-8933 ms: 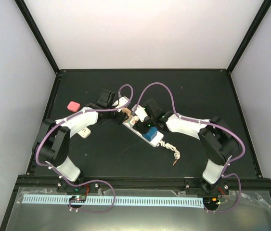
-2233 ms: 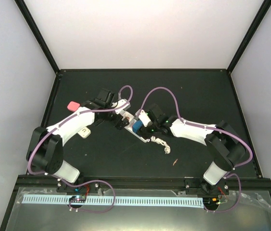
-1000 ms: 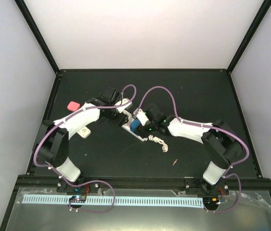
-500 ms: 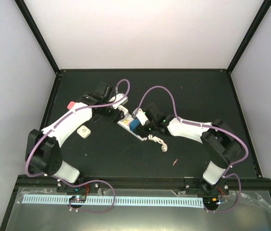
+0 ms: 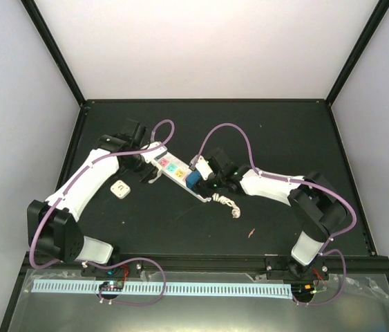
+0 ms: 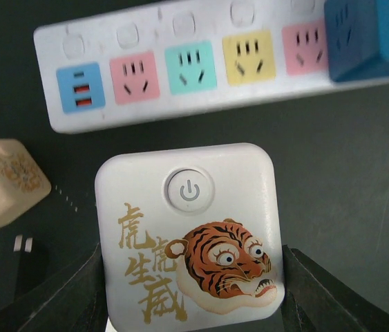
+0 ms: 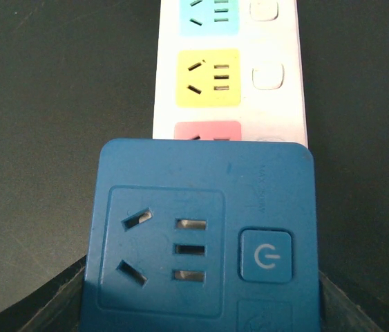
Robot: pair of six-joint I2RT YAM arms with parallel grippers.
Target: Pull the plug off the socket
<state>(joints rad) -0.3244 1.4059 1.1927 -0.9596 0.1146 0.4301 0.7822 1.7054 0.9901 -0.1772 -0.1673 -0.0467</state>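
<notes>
White plug is now out of the socket, clamped in the left gripper just off the strip's 10 o'clock end. At table centre the right gripper clamps the blue adapter, still seated toward 4 o'clock. Extraction judged complete

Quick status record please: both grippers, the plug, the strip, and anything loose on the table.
left gripper: closed on the white tiger adapter
white tiger adapter: off the power strip, held beside it
right gripper: closed on the blue adapter
blue adapter: sitting on the power strip, at the cord end
power strip: flat on the table; USB, pink, green, yellow and pink faces empty
cord: bundled by the strip's near end
loose: cream adapter on the table, beside the left arm
</notes>
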